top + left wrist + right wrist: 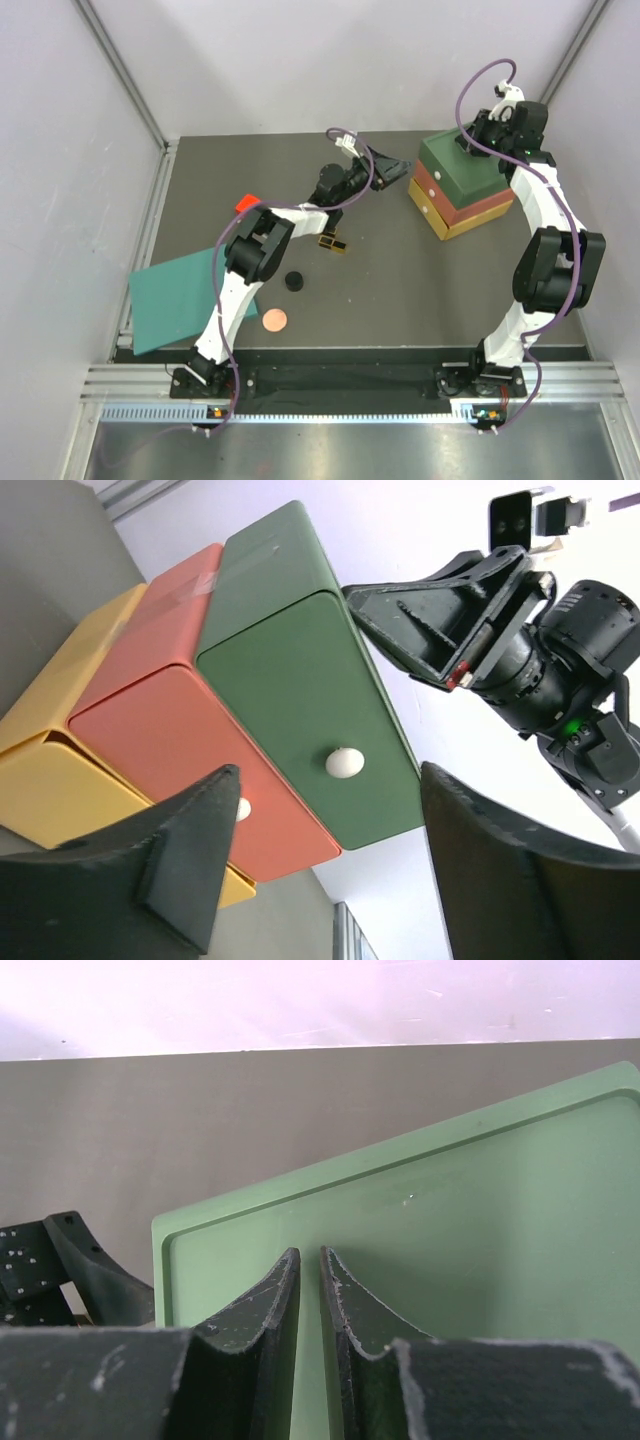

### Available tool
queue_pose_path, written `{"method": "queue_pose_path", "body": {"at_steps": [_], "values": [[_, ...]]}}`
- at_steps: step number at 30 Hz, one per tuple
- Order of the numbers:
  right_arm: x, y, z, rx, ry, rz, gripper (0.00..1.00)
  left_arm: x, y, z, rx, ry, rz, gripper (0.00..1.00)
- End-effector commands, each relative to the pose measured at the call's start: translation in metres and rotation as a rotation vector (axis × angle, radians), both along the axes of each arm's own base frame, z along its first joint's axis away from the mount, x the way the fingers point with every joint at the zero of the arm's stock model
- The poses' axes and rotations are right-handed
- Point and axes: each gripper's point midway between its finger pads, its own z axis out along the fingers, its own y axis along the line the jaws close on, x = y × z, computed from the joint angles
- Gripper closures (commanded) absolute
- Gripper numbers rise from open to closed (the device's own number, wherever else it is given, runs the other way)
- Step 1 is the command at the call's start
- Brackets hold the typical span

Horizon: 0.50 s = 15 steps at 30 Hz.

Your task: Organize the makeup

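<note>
The stacked drawer box [460, 185] stands at the back right, green over red over yellow. My left gripper [398, 168] is open and empty, just left of the box. In the left wrist view it [330, 780] faces the green drawer's white knob [343, 763]; the yellow drawer looks slightly open. My right gripper [478, 140] is shut with nothing in it and rests on the green top [480, 1220], as the right wrist view [308, 1256] shows. On the table lie a black-gold palette [333, 243], a black round compact [293, 282], a copper disc [274, 320] and an orange item [245, 203] half hidden by the left arm. The bottles and cream stick are out of view.
A large flat teal sheet [175, 298] lies at the left, overhanging the table's edge. White walls close the back and both sides. The left arm's elbow [255, 245] hangs over the table's middle left.
</note>
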Motion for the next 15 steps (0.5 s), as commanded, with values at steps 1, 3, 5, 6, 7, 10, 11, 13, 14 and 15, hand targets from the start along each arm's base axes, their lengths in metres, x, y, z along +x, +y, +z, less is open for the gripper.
{"method": "queue_pose_path", "body": {"at_steps": [1,3,5,6,7,10,11,13,14,15], "values": [[-0.078,0.006,-0.148,0.029,0.565,-0.004,0.85,-0.006,-0.01,0.0,-0.001,-0.001,-0.015,0.27],[-0.078,0.006,-0.148,0.028,0.565,-0.003,0.85,-0.004,-0.014,-0.014,0.052,0.024,-0.013,0.31],[-0.079,0.006,-0.148,0.028,0.565,-0.003,0.85,-0.005,-0.018,-0.024,0.088,0.039,-0.023,0.34],[-0.079,0.007,-0.148,0.028,0.565,-0.003,0.85,-0.004,-0.02,-0.031,0.114,0.057,-0.021,0.35],[-0.079,0.007,-0.148,0.029,0.565,-0.004,0.85,-0.003,-0.021,-0.035,0.131,0.068,-0.015,0.35],[-0.079,0.007,-0.148,0.028,0.563,-0.003,0.85,-0.003,-0.027,-0.045,0.19,0.093,-0.014,0.35],[-0.079,0.007,-0.147,0.03,0.562,-0.003,0.85,-0.003,-0.029,-0.048,0.203,0.093,-0.019,0.35],[-0.079,0.007,-0.147,0.03,0.562,-0.003,0.85,-0.003,-0.034,-0.05,0.22,0.098,-0.022,0.35],[-0.078,0.007,-0.147,0.029,0.56,-0.002,0.85,-0.002,-0.036,-0.051,0.226,0.104,-0.023,0.35],[-0.079,0.007,-0.147,0.03,0.562,-0.001,0.85,-0.003,-0.038,-0.052,0.228,0.109,-0.028,0.35]]}}
